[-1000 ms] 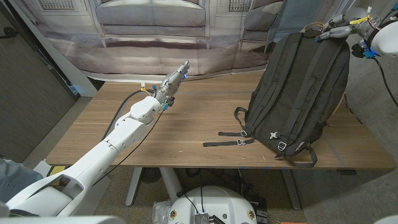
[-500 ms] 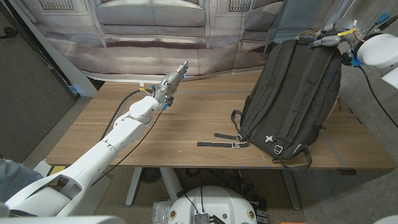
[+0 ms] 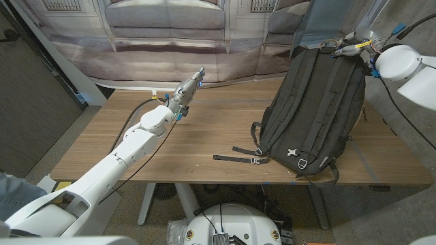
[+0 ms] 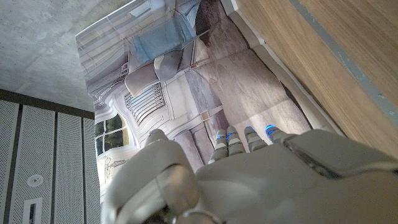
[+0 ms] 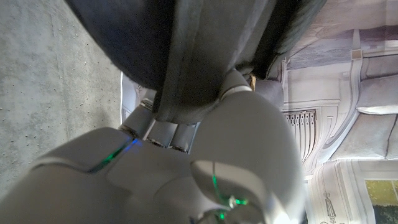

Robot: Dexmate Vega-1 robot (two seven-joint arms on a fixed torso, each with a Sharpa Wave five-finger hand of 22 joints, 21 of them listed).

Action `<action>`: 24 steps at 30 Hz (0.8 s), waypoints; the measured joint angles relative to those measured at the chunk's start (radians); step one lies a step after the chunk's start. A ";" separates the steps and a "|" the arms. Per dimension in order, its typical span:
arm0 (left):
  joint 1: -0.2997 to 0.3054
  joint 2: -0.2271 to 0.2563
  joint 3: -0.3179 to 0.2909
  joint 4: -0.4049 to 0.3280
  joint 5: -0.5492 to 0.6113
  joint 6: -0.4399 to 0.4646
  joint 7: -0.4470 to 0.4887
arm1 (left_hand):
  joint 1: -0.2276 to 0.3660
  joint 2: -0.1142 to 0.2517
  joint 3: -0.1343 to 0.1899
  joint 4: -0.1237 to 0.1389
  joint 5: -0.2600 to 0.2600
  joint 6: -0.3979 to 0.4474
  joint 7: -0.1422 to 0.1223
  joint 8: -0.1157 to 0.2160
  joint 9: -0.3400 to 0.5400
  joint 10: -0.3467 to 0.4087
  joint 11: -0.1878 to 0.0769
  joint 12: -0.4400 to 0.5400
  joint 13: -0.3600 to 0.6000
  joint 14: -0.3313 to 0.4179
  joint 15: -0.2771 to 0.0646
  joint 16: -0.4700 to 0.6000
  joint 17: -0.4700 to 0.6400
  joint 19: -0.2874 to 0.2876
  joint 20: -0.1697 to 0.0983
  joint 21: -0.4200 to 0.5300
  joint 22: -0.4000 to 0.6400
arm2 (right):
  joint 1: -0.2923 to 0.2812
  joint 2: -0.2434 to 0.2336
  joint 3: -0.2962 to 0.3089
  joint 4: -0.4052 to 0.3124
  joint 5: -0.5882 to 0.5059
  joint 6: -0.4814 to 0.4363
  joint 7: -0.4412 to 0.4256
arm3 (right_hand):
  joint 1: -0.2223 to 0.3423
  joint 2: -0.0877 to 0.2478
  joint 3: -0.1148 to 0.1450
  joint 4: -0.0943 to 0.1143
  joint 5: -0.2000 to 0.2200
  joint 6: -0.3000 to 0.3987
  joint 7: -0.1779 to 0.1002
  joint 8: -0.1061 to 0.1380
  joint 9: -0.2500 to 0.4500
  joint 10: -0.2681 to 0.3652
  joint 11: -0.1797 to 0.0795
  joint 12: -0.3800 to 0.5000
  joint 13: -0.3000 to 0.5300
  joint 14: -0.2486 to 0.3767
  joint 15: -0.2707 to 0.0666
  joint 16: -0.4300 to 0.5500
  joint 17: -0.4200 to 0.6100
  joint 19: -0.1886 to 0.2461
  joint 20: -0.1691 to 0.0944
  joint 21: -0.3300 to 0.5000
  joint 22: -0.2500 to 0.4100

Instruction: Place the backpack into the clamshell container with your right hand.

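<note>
The right hand (image 3: 349, 46) grips the black backpack (image 3: 317, 109) by the loop at its top, fingers curled around the handle; the right wrist view shows the fingers (image 5: 163, 127) wrapped around dark fabric. The backpack hangs tall from that grip at the right end of the worktop (image 3: 204, 136), its lower edge touching or just above the wood near the front edge; which of the two cannot be told. Its loose straps (image 3: 238, 155) trail out flat across the worktop toward the middle.

Over on the other side, the left hand (image 3: 189, 87) reaches out above the far part of the worktop with its fingers straight and pressed together, holding nothing.

So the grasp looks done and the backpack is being lowered. What is left is the main part: no clamshell container can be seen on the worktop, so the carry and the placing are both not yet done. Those dangling straps could drag or snag on the way.
</note>
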State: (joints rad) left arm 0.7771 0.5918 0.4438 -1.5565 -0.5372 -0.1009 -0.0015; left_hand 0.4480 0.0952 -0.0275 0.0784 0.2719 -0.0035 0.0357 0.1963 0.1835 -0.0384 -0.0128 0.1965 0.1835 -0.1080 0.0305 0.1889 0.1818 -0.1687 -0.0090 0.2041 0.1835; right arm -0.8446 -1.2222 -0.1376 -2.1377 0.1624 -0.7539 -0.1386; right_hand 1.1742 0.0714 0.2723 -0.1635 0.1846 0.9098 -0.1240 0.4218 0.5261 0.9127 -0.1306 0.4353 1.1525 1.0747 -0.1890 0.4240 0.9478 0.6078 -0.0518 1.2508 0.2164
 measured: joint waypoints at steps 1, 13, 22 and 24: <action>0.000 0.000 0.000 0.000 0.000 0.001 0.000 | 0.000 0.000 0.000 0.000 0.000 0.000 0.000 0.000 0.000 0.000 0.000 0.000 0.000 0.000 0.000 0.000 0.000 0.000 0.000 0.000 0.000 | 0.013 0.002 -0.016 0.007 0.000 0.000 0.000 | 0.000 0.000 0.000 0.000 0.000 0.000 0.000 0.000 0.000 0.000 0.000 0.000 0.001 0.000 0.000 0.000 0.000 0.000 0.000 0.000 -0.002; -0.006 0.008 -0.005 -0.007 0.002 0.012 0.009 | 0.000 0.000 -0.008 0.000 0.000 0.000 0.000 0.000 0.000 0.000 0.000 0.000 0.000 0.000 0.000 0.000 0.000 0.000 0.000 0.000 0.000 | 0.095 0.029 -0.124 0.069 -0.064 0.013 -0.011 | 0.000 0.000 0.000 0.000 -0.002 -0.002 -0.005 -0.003 -0.001 0.000 0.000 -0.010 0.003 -0.002 0.002 0.000 -0.001 -0.004 -0.004 0.000 -0.003; -0.007 0.015 -0.009 -0.018 0.006 0.022 0.017 | 0.000 0.000 -0.008 0.000 0.000 0.000 0.000 0.000 0.000 0.000 0.000 0.000 0.000 0.000 0.000 0.000 0.000 0.000 0.000 0.000 0.000 | 0.114 0.049 -0.156 0.110 -0.092 0.021 -0.031 | -0.003 0.003 0.000 0.000 0.001 -0.002 -0.005 -0.004 0.000 0.000 0.000 -0.010 0.005 -0.002 0.002 -0.007 -0.001 -0.007 -0.007 0.000 -0.007; -0.008 0.016 -0.009 -0.020 0.007 0.024 0.019 | 0.000 0.000 -0.008 0.000 0.000 0.000 0.000 0.000 0.000 0.000 0.000 0.000 0.000 0.000 0.000 0.000 0.000 0.000 0.000 0.000 0.000 | 0.114 0.055 -0.160 0.121 -0.095 0.022 -0.031 | -0.005 0.005 0.000 0.000 0.001 -0.002 -0.005 -0.005 0.000 0.000 0.000 -0.012 0.007 -0.007 0.003 -0.007 -0.003 -0.007 -0.007 0.000 -0.007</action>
State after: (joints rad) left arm 0.7693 0.6075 0.4350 -1.5762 -0.5305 -0.0768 0.0172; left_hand 0.4480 0.0952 -0.0359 0.0785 0.2719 -0.0035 0.0357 0.1963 0.1836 -0.0384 -0.0128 0.1966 0.1835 -0.1080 0.0305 0.1889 0.1818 -0.1688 -0.0090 0.2041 0.1834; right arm -0.7303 -1.1674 -0.2976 -2.0171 0.0671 -0.7316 -0.1701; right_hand 1.1688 0.0769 0.2723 -0.1635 0.1854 0.9080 -0.1293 0.4171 0.5261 0.9130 -0.1303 0.4237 1.1592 1.0677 -0.1858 0.4170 0.9453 0.6007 -0.0590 1.2508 0.2090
